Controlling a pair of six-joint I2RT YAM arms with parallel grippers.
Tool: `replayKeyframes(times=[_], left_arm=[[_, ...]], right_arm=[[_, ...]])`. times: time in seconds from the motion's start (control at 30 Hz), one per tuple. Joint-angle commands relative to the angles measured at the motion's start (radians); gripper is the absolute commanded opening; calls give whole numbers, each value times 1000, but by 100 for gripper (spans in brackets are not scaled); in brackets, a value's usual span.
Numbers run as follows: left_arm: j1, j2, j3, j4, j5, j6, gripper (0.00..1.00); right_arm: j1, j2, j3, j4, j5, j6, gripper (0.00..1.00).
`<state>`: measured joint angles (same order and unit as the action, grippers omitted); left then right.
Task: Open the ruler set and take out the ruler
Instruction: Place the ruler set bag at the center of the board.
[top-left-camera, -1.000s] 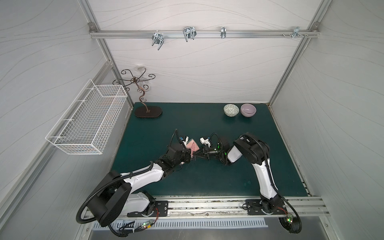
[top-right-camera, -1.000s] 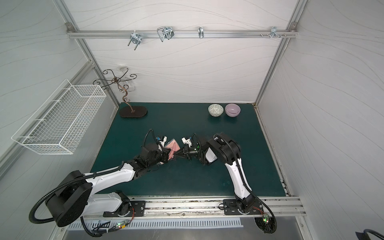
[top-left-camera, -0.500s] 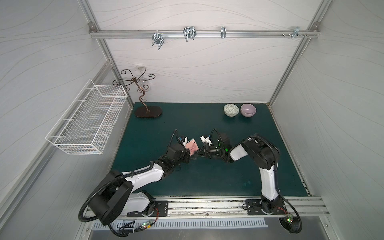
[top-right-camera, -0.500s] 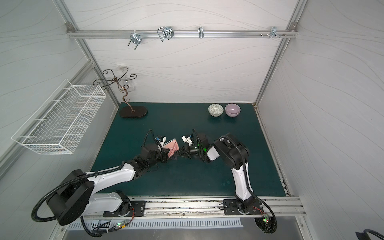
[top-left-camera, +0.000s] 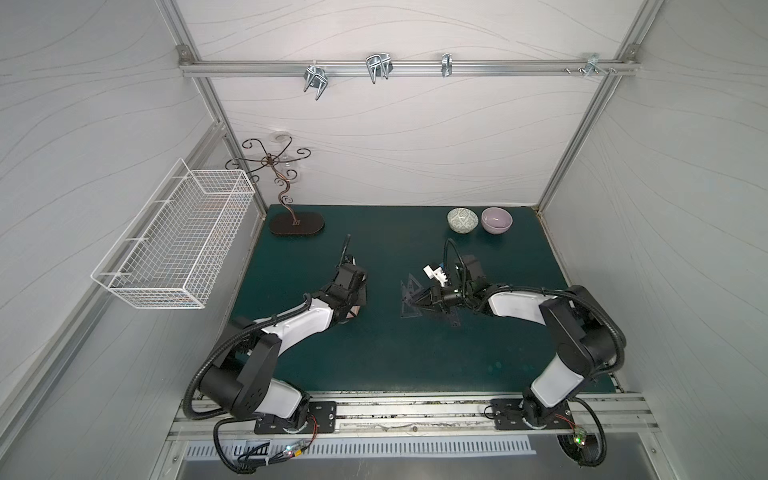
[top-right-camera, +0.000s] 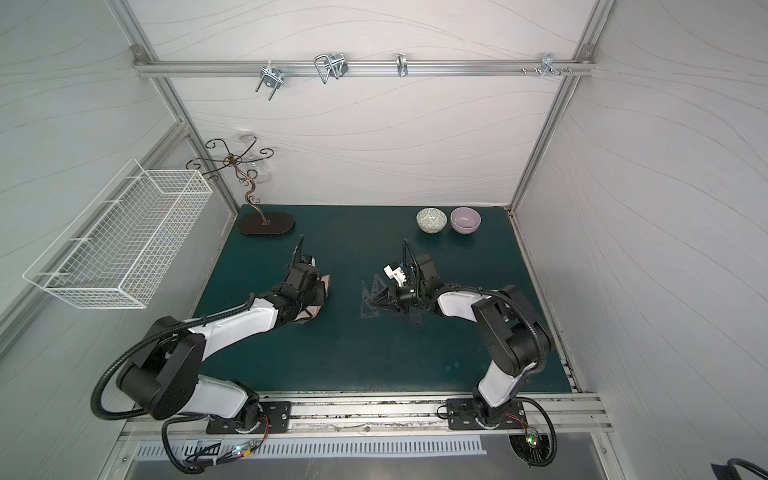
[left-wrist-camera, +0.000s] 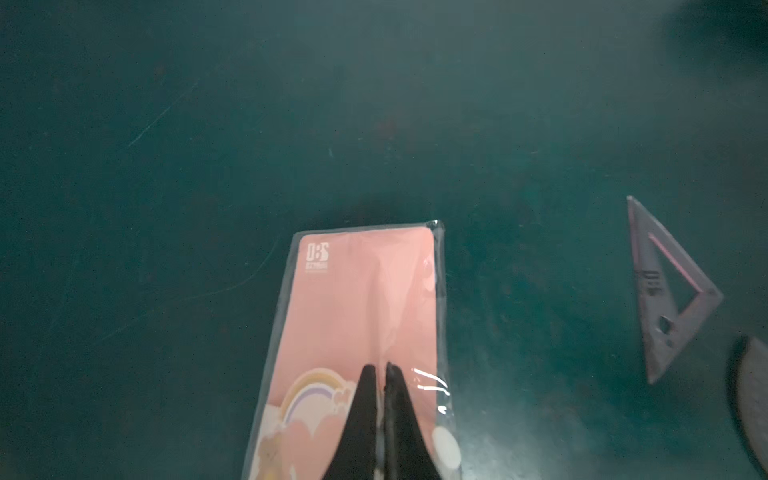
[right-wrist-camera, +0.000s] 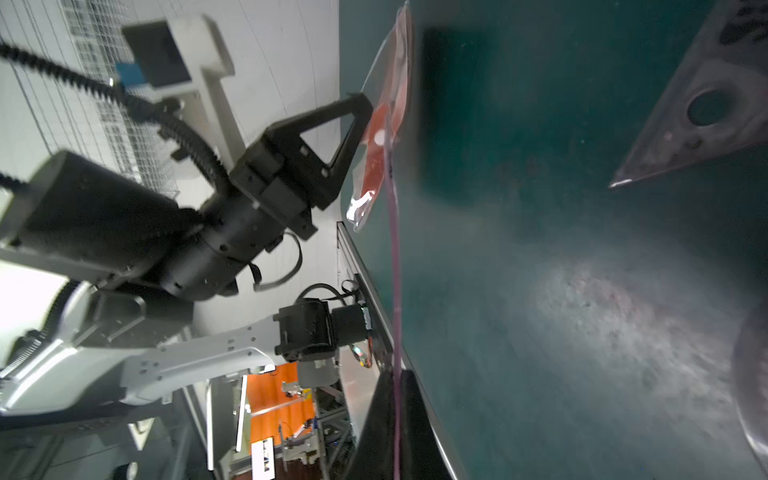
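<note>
ruler set (left-wrist-camera: 361, 299) glossy clear plastic, crinkled; mat (left-wrist-camera: 208, 124) matt, scuffed; triangle (left-wrist-camera: 658, 349) translucent plastic.

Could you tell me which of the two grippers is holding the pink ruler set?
The left gripper: its fingers pinch the ruler set, a clear sleeve with a pink card. The right gripper grips only a thin pink strip, seen edge-on.

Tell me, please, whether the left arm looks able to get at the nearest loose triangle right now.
Probably not yet: bare mat leads to the triangle, but the left gripper's jaws are shut on the ruler set.
</note>
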<state>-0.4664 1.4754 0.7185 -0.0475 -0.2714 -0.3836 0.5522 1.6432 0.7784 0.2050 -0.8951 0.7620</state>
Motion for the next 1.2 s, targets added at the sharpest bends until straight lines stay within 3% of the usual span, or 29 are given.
replayKeyframes(times=[0.0, 0.17, 0.43, 0.63, 0.67, 0.73, 0.8, 0.87, 1.03, 1.07, 1.13, 1.17], left_arm=[[4, 47, 54, -48, -29, -51, 0], [5, 150, 148, -73, -40, -90, 0], [-26, 231, 215, -42, 29, -107, 0], [-46, 220, 192, -18, 60, -95, 0], [-46, 216, 190, -21, 55, -96, 1], [-46, 200, 186, -25, 50, -87, 17], [-46, 173, 187, -42, 33, -81, 32], [-46, 131, 181, -48, 31, -61, 42], [-44, -37, 147, -93, -39, -25, 79], [-33, -89, 128, -88, -49, -12, 81], [21, -203, 73, -59, -59, -11, 83], [46, -257, 39, -38, -81, -24, 84]], right_arm=[[5, -17, 24, -327, 33, -214, 0], [16, 71, 88, -394, 32, -301, 0], [28, 153, 104, -248, 108, -249, 0], [65, 230, 127, -167, 80, -222, 0], [75, 240, 129, -159, 80, -220, 0], [93, 258, 137, -162, 93, -221, 1], [94, 258, 130, -144, 114, -208, 17], [88, 238, 124, -147, 148, -206, 21], [18, 101, 70, -110, 233, -171, 55], [-5, 52, 51, -100, 269, -169, 74], [-49, -55, 19, -102, 375, -209, 98], [-65, -99, 12, -121, 440, -236, 99]])
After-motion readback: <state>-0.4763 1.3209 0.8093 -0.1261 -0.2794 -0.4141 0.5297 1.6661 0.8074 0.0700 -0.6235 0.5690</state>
